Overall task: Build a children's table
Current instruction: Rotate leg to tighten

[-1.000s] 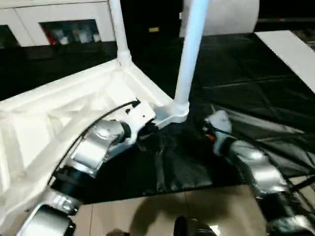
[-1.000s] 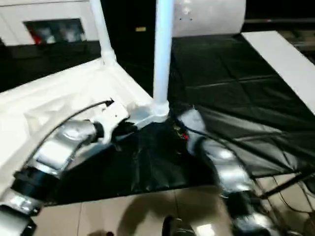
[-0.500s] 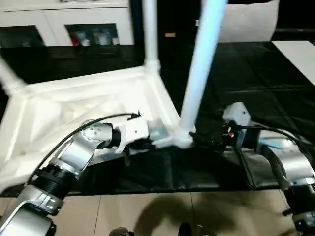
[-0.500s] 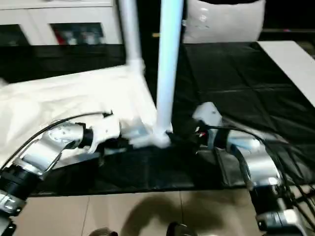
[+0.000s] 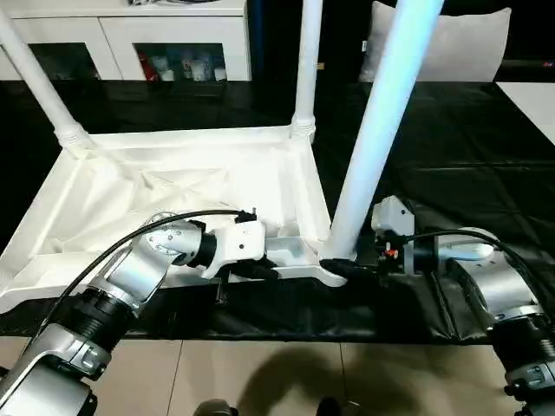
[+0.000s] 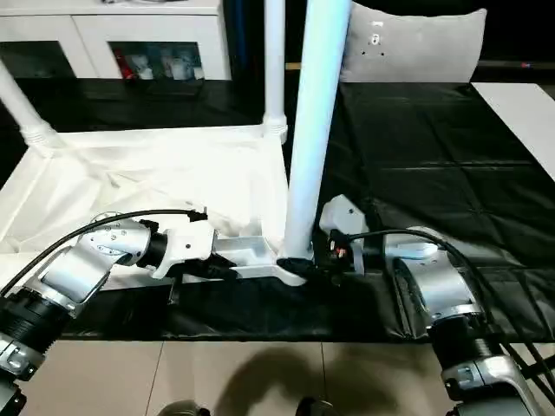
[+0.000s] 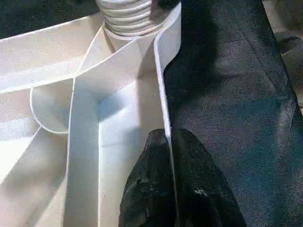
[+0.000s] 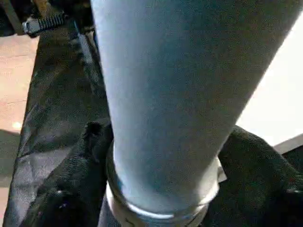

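Note:
The children's table lies upside down on the black-sheeted work table, its ribbed white top [image 5: 173, 165] facing up. Three white legs stand in corner sockets: the near one [image 5: 381, 113], a far one [image 5: 308, 61] and one at far left [image 5: 39, 82]. My left gripper [image 5: 264, 270] is shut on the top's front rim [image 7: 161, 85], just left of the near leg's socket [image 7: 128, 19]. My right gripper [image 5: 342, 267] reaches in from the right at the near leg's base [image 8: 161, 118]. Its black fingers [image 8: 90, 142] press on both sides of the leg.
The black sheet [image 5: 451, 147] spreads to the right and behind. A white cabinet with glass doors [image 5: 173, 43] and a pale cushion [image 5: 468, 48] stand at the back. A white board [image 5: 538, 95] lies at far right. Tan floor [image 5: 260, 381] runs below the work table's front edge.
The head camera has tilted and shifted, bringing more of the top into sight. My right gripper has come in to the near leg's base and narrowed around it. My left gripper keeps its hold on the rim.

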